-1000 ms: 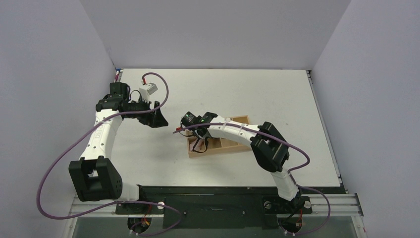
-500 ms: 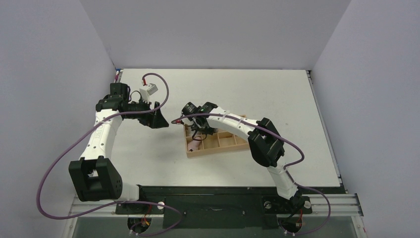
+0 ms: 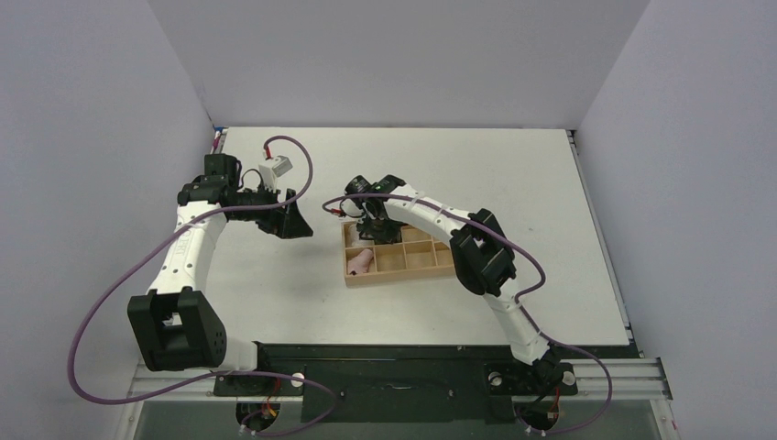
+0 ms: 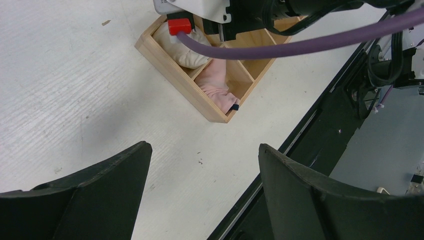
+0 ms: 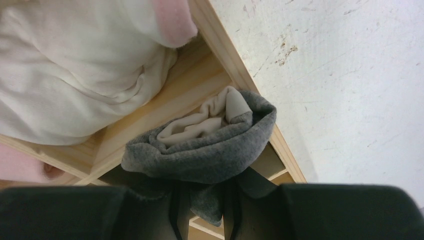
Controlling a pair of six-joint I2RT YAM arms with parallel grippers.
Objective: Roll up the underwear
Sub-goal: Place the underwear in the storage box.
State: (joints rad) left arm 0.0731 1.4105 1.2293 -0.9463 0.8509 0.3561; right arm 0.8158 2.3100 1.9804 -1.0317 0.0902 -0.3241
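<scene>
The underwear (image 5: 210,155) is a dark grey roll with a pale beige strip curled inside. My right gripper (image 5: 202,210) is shut on its lower fold and holds it over the second compartment from the left in the wooden tray's far row. In the top view the right gripper (image 3: 371,218) hangs over the far left part of the tray (image 3: 412,274) and hides the underwear. My left gripper (image 4: 205,165) is open and empty above bare table, left of the tray (image 4: 165,60); the top view shows the left gripper (image 3: 293,220) there too.
A white cloth roll (image 5: 75,85) fills the compartment beside the underwear, and a pink cloth roll (image 3: 360,261) lies in the tray's near left corner. In the left wrist view the white roll (image 4: 185,47) and pink roll (image 4: 220,85) sit side by side. The table's dark front rail (image 4: 310,130) runs close by.
My right arm has lowered its gripper over the tray's far left part. The left arm has stayed put.
</scene>
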